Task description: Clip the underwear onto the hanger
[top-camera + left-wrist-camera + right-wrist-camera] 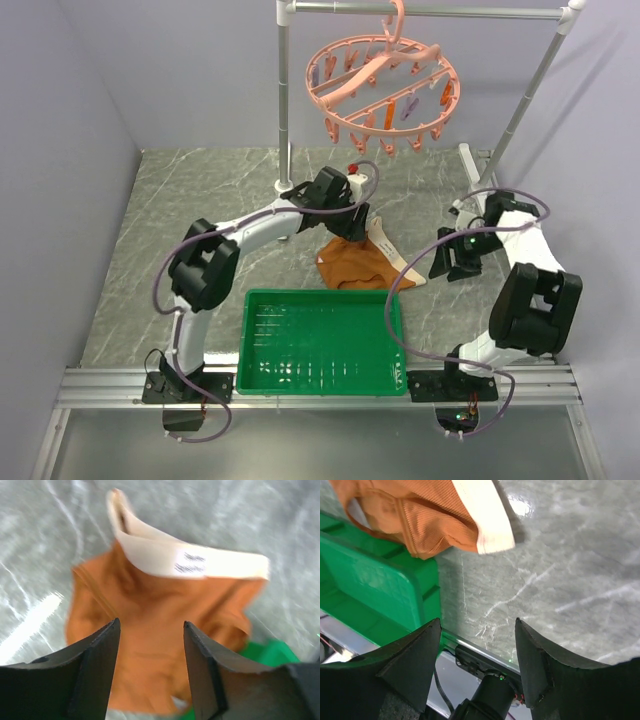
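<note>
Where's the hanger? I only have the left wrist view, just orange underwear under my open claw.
Observer: The hanger hangs from the grey rack, on its top bar, above the far side of the table and beyond your left claw.
Operator: And the right arm?
Observer: The right claw is open and empty, over the table beside the waistband end of the underwear.
Operator: The green at my bottom edge?
Observer: That's a green tray, empty, just nearer the arm bases than the underwear.

Beyond the parted right fingers (412, 662), the underwear (415, 517) lies on the marbled table (560, 570) at the green tray's (365, 595) corner.
</note>
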### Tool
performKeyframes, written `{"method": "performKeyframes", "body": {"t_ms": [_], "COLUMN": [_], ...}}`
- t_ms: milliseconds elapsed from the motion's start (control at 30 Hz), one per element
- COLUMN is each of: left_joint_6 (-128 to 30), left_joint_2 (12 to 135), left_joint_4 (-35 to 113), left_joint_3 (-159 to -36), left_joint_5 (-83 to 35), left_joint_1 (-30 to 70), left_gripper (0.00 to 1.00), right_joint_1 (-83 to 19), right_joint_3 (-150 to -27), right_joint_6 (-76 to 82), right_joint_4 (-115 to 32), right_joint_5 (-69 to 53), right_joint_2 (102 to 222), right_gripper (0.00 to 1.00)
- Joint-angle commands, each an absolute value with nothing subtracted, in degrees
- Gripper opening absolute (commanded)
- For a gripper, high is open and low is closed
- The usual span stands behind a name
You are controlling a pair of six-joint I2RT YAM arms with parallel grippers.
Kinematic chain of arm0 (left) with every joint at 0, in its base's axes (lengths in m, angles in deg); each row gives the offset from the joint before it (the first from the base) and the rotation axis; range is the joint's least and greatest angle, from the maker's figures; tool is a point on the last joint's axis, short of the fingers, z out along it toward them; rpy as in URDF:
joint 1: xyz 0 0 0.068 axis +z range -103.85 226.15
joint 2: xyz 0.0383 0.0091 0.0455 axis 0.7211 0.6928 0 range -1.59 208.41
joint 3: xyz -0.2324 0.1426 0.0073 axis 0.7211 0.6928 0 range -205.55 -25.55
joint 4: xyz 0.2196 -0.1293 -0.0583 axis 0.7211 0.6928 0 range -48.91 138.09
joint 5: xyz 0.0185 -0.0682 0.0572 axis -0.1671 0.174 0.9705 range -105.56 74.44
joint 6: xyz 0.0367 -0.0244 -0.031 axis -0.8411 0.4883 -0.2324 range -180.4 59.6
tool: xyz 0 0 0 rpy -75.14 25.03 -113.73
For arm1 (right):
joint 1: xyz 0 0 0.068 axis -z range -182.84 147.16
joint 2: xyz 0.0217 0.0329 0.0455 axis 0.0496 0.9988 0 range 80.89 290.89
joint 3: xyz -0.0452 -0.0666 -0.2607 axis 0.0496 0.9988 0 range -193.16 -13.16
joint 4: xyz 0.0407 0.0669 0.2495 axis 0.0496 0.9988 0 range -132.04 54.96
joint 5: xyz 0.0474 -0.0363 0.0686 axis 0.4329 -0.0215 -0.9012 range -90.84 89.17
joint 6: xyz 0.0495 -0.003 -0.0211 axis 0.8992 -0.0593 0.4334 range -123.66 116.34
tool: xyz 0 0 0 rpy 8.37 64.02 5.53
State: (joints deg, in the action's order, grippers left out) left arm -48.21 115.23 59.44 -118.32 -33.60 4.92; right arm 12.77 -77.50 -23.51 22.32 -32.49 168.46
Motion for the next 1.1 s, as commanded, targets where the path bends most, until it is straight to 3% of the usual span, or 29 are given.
{"method": "performKeyframes", "body": {"t_ms": [0, 133, 333, 433, 567, 667, 700, 833, 1067], "left_joint_6": [-49.2, -49.0, -48.4, -47.9, -46.3, -43.5, -42.5, -40.6, -36.1], "left_joint_2": [119.2, 122.0, 126.4, 127.0, 127.0, 125.8, 124.2, 118.0, 109.7], "left_joint_4": [61.5, 58.8, 60.1, 59.9, 60.5, 61.4, 61.4, 58.8, 59.1], "left_joint_3": [-122.3, -124.2, -127.1, -126.3, -125.0, -123.4, -121.5, -114.0, -105.2], "left_joint_5": [-30.1, -30.9, -31.2, -31.4, -30.9, -32.5, -33.0, -33.6, -30.1], "left_joint_1": [7.1, 7.3, 7.2, 7.3, 7.9, 10.1, 10.5, 12.1, 12.1], "left_gripper": [0.55, 0.51, 0.59, 0.49, 0.18, 0.00, 0.00, 0.00, 0.00], "right_joint_1": [8.9, 7.7, 3.4, 1.6, 0.8, 0.8, 0.7, 0.8, 0.8], "right_joint_3": [-76.9, -76.7, -76.8, -77.1, -77.9, -78.6, -78.7, -80.2, -87.1], "right_joint_6": [-21.3, -19.9, -18.2, -17.1, -16.0, -15.2, -14.5, -12.1, -9.6], "right_joint_4": [19.0, 17.0, 15.4, 14.5, 13.7, 13.2, 12.9, 10.1, 7.2], "right_joint_5": [-28.6, -28.9, -27.5, -26.7, -26.0, -26.0, -25.9, -24.9, -20.6], "right_joint_2": [171.3, 175.4, 180.8, 183.2, 186.5, 188.1, 188.3, 189.3, 190.6], "right_gripper": [0.68, 0.68, 0.66, 0.66, 0.60, 0.46, 0.40, 0.00, 0.00]}}
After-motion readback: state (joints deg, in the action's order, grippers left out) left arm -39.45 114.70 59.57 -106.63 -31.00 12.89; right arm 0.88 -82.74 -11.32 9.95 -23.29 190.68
